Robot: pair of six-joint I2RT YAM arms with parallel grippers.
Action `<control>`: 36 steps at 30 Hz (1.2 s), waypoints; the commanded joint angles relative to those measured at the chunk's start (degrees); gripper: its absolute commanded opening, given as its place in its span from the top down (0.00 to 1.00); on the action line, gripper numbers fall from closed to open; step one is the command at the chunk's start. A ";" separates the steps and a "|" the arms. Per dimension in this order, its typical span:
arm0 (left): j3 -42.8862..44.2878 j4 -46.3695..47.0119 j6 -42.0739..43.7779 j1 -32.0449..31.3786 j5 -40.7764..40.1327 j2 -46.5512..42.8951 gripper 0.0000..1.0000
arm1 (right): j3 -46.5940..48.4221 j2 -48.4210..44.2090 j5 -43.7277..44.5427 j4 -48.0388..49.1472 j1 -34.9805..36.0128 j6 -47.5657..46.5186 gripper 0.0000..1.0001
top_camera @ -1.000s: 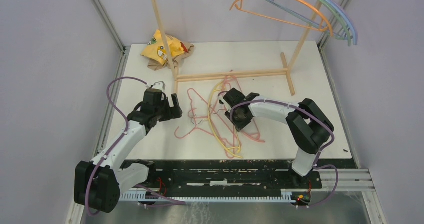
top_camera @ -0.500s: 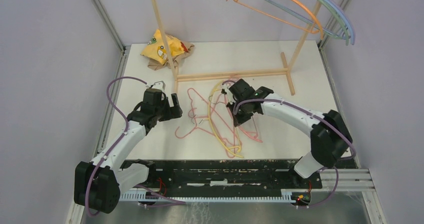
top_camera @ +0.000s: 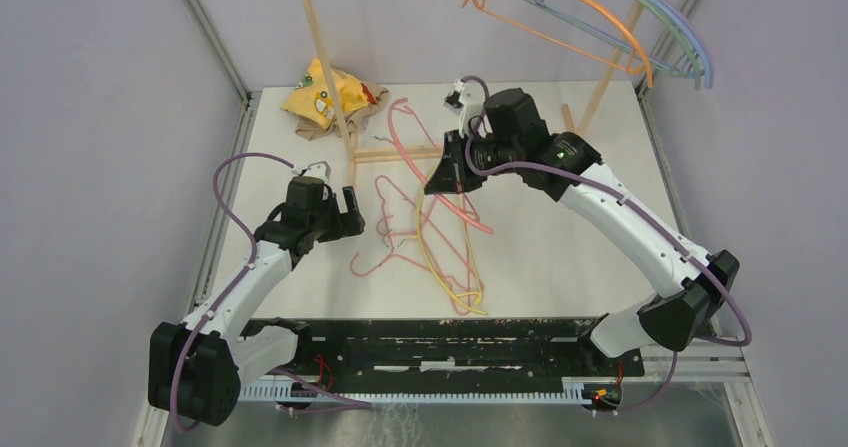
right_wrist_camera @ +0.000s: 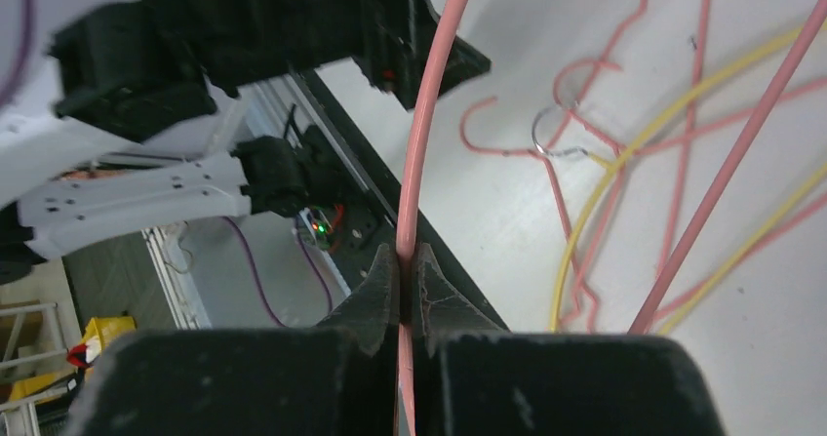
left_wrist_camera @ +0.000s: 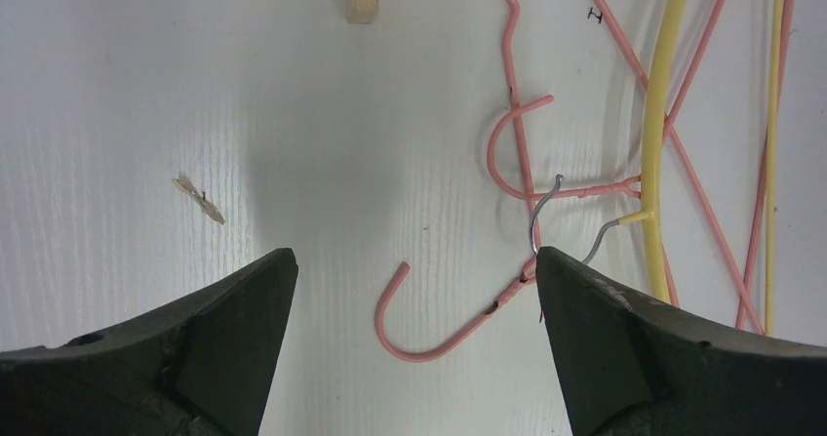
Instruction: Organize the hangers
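Right tool [right_wrist_camera: 401, 260], pink hanger [right_wrist_camera: 417, 134] newly aloft beside rack [top_camera: 318, 37]

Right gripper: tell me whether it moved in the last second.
Yes. The right gripper moved toward the far side, reaching the rack's base bar, shut on a pink hanger.

Left arm [top_camera: 245, 277]: I see white links with black joints and a black base.
Right arm [top_camera: 620, 222]: the same white and black, with 1 green light [top_camera: 562, 151] by the wrist.
Cables [top_camera: 247, 155]: purple, 1 along each arm.
Left fingers [left_wrist_camera: 195, 348]: 2 matte black wedges.
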 commanded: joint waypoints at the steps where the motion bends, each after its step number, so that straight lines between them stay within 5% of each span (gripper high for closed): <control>1: 0.26 2.03 2.43 -0.13 0.63 -1.31 0.01 | 6.96 0.62 -4.19 10.90 -2.38 6.66 0.99; 11: 9.55 3.79 5.22 -0.15 -1.11 2.55 0.01 | 14.57 3.97 2.84 26.44 -9.89 12.93 0.99; 18: 18.05 2.86 7.55 -0.09 -1.13 6.43 0.01 | 28.46 11.48 1.88 27.76 -12.17 12.68 0.99; 36: 16.38 2.26 7.26 -0.15 -1.24 6.27 0.01 | 32.69 16.07 4.64 29.77 -17.63 14.37 0.99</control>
